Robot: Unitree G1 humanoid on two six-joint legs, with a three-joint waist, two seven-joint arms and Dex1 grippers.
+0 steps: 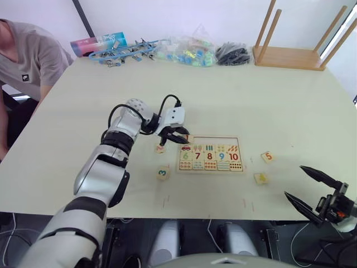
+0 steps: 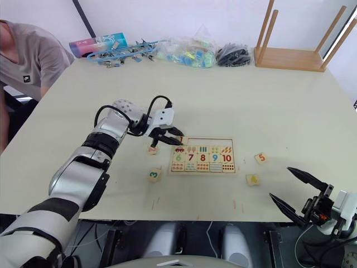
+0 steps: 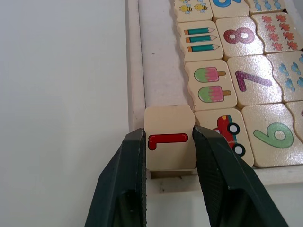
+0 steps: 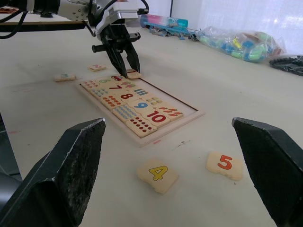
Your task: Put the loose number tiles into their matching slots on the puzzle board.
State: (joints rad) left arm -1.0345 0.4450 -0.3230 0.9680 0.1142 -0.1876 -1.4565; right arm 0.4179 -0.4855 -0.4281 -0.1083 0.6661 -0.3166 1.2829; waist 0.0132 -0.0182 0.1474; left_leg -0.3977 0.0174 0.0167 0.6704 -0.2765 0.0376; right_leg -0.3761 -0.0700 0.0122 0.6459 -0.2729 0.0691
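The puzzle board [image 1: 212, 137] lies mid-table, its tiles 6 to 10 and picture tiles in place. Along its far edge runs a row of bare slots [image 3: 158, 56]. My left gripper [image 1: 181, 135] is shut on the red 1 tile [image 3: 169, 142] and holds it over the board's far-left corner slot, beside the car picture. On the table left of the board lie the pink 2 tile [image 1: 160, 148] and the green 3 tile [image 1: 163, 173]. To the board's right lie the orange 5 tile [image 1: 268, 157] and the yellow 4 tile [image 1: 260, 178]. My right gripper [image 1: 293, 181] hangs open off the near right edge.
An upturned wooden stool [image 1: 290, 56] stands at the far right. Bags of plastic parts [image 1: 189, 53], black clips [image 1: 231, 54], blue toys [image 1: 125, 53] and a tube [image 1: 97, 43] line the far edge. A person [image 1: 28, 56] sits at the far left.
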